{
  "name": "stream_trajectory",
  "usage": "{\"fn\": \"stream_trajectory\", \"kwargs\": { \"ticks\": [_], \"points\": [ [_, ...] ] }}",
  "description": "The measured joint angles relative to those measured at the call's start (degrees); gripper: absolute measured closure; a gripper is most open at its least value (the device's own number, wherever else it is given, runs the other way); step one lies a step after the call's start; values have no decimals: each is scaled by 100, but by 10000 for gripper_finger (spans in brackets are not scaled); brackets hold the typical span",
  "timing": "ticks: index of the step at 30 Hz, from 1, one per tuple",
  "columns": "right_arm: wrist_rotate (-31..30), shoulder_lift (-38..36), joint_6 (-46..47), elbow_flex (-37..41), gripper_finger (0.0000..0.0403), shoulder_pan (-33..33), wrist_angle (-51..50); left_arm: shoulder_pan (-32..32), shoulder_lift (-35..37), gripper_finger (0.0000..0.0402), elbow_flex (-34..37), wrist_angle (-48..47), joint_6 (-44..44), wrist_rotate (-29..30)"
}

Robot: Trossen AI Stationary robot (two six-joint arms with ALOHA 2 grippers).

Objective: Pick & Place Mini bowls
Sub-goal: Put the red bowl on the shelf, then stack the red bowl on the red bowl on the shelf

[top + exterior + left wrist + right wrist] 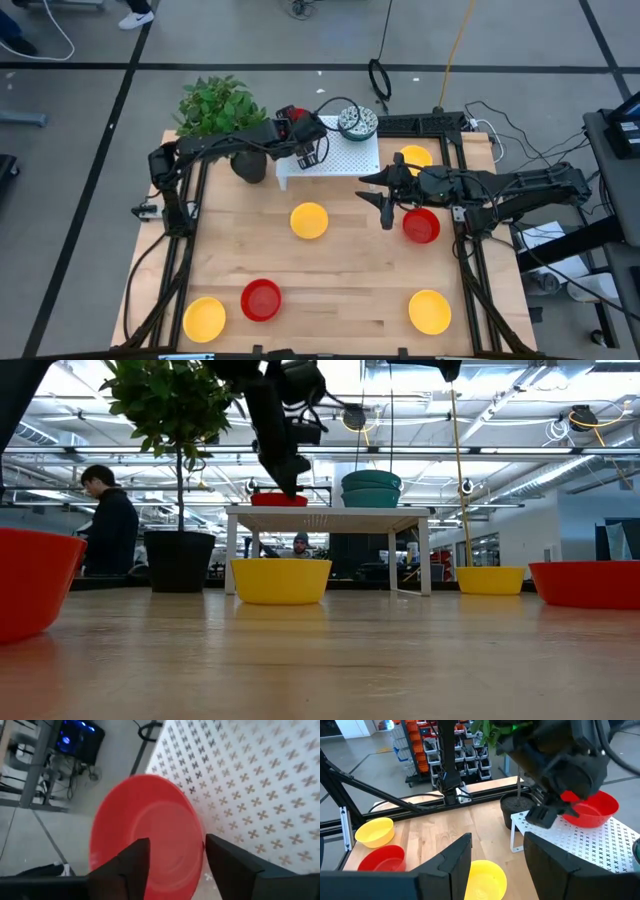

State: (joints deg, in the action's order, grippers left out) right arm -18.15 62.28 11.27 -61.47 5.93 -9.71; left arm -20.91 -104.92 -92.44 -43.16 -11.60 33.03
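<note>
Left gripper (175,865) hangs over the white perforated stand (260,785), fingers parted around a red mini bowl (147,835) resting at its edge, apparently just set down. Right gripper (385,205) waits open and empty above mid-table, near another red bowl (421,226).

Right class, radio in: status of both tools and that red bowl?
Left tool open over red bowl on white shelf. Right tool open, mid-table. Nothing blocking.
</note>
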Motion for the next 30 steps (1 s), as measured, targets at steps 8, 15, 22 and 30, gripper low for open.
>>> {"fn": "stream_trajectory", "kwargs": {
  "ticks": [8,15,22,30],
  "points": [
    [-1,0,0,0,236,-2,-1,697,692,208,0,-61,784,-347],
    [0,0,5,0,236,-1,-2,1674,1276,222,0,-130,2052,-2065],
    [4,0,153,0,236,0,-3,2877,1202,222,2,-1426,3291,-2766],
    [24,0,17,0,236,7,-3,4347,840,222,2,-1756,5749,-3511]
  ]
}}
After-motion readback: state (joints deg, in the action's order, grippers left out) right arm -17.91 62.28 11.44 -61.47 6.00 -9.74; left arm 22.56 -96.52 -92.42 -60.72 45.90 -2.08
